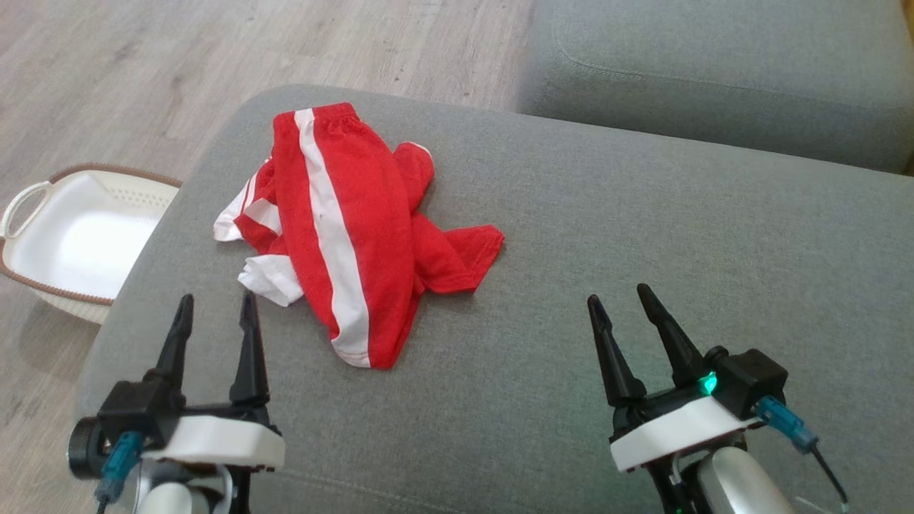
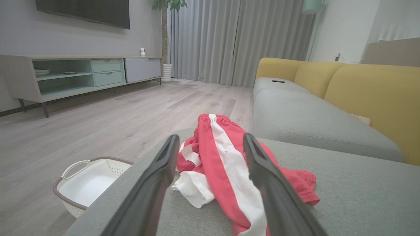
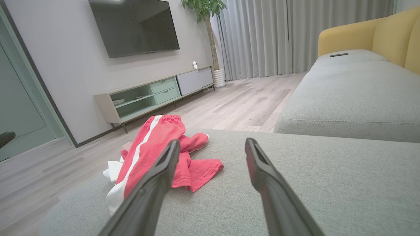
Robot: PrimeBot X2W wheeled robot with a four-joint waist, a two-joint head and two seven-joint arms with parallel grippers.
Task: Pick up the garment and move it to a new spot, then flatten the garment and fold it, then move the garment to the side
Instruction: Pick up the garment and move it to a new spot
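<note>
Grey sofa (image 1: 643,250): red-white garment (image 1: 343,235) lies crumpled on its far left. White basket (image 1: 28,207) on the floor, left of sofa. Left gripper (image 1: 218,297) and right gripper (image 1: 618,294) both wide open, empty, near side, clear of garment.

The left end effector (image 1: 218,295) has two long black fingers (image 1: 250,357) tapering to points, seated on black blocks over a curved white plate (image 1: 214,442); a blue connector (image 1: 120,457) sits at its outer side, beside what may be a round black housing, blurred here; the right end effector (image 1: 618,293) is built alike, with a small green light (image 1: 707,383), a blue plug (image 1: 782,421) trailing a thin black cable, and a silver-grey forearm (image 1: 742,485).
</note>
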